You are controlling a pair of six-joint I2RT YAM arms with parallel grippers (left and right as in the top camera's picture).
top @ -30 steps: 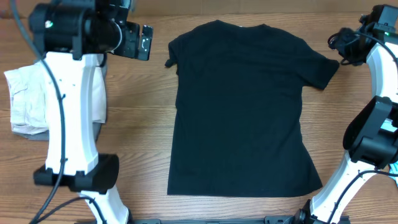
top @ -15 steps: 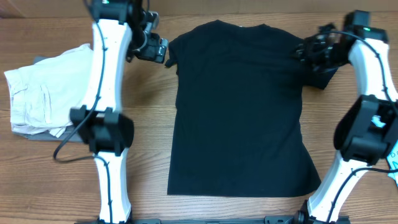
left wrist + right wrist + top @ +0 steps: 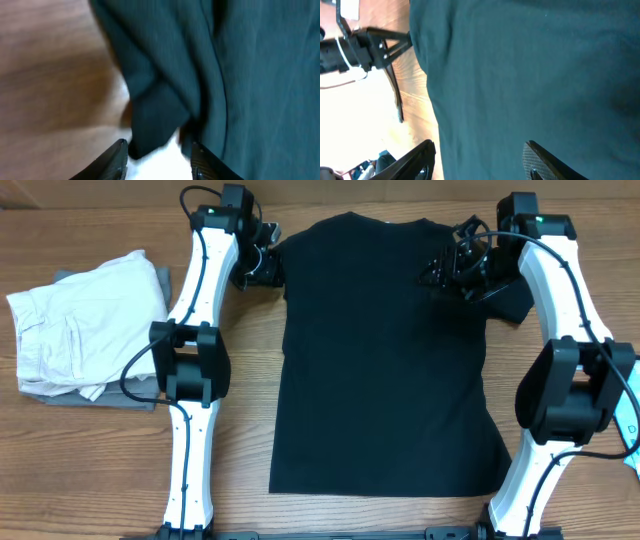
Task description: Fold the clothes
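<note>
The clothes, a black T-shirt [image 3: 385, 360], lie flat in the middle of the wooden table with the collar at the far side. My left gripper [image 3: 262, 266] is at the shirt's left sleeve. In the left wrist view its gripper [image 3: 157, 152] is partly closed and still open, with the folded sleeve corner [image 3: 155, 117] reaching in between the fingertips. My right gripper [image 3: 450, 270] hovers over the shirt's right shoulder. In the right wrist view this gripper [image 3: 479, 150] is partly open, with smooth black fabric [image 3: 530, 75] under it and nothing pinched.
A folded off-white pocketed garment [image 3: 85, 325] lies at the left on a grey piece [image 3: 125, 398]. A light blue item [image 3: 634, 425] peeks in at the right edge. Both arm bases stand at the near edge, beside the shirt's hem.
Both arms have swung inward to the shirt: the left to the left sleeve, the right over the right shoulder. The left jaws have narrowed around the sleeve corner.
</note>
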